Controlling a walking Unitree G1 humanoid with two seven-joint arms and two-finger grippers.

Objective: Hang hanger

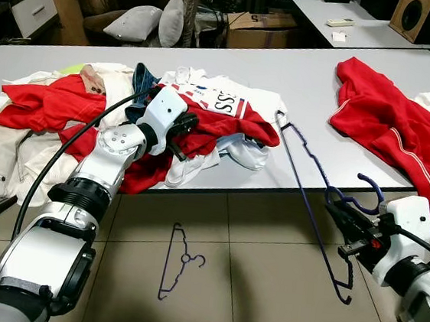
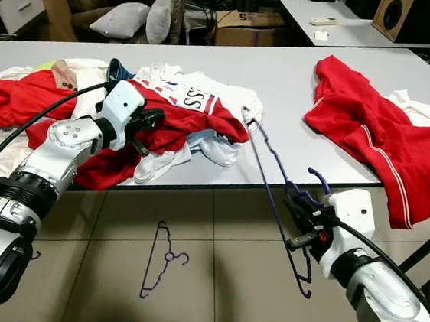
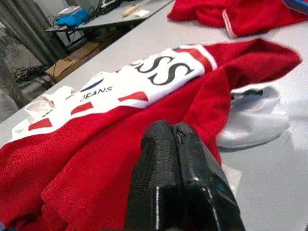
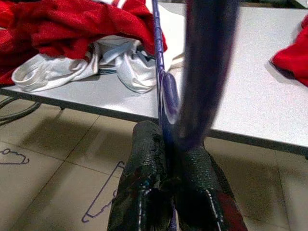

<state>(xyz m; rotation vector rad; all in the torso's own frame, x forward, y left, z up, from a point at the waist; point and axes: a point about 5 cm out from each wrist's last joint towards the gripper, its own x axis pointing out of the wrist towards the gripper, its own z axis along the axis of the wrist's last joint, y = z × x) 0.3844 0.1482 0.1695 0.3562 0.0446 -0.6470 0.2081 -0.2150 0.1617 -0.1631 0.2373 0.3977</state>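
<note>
A thin purple wire hanger (image 1: pixel 305 178) leans from the table edge down toward the floor, its far end near the red and white shirt (image 1: pixel 220 115). My right gripper (image 1: pixel 341 217) is shut on the hanger near its hook, in front of the table's edge; the right wrist view shows the purple wire (image 4: pixel 161 77) pinched between the black fingers (image 4: pixel 144 168). My left gripper (image 1: pixel 181 130) rests shut over the red shirt (image 3: pixel 110 159) in the clothes pile, with nothing between its fingers (image 3: pixel 166 163). A second purple hanger (image 1: pixel 177 268) lies on the tiled floor.
The grey table (image 1: pixel 300 85) carries a clothes pile (image 1: pixel 43 112) on the left and a red garment (image 1: pixel 392 126) on the right. Behind it stand a brown armchair with cushions (image 1: pixel 131 6), a cardboard box (image 1: pixel 260 29) and another desk (image 1: pixel 346 13).
</note>
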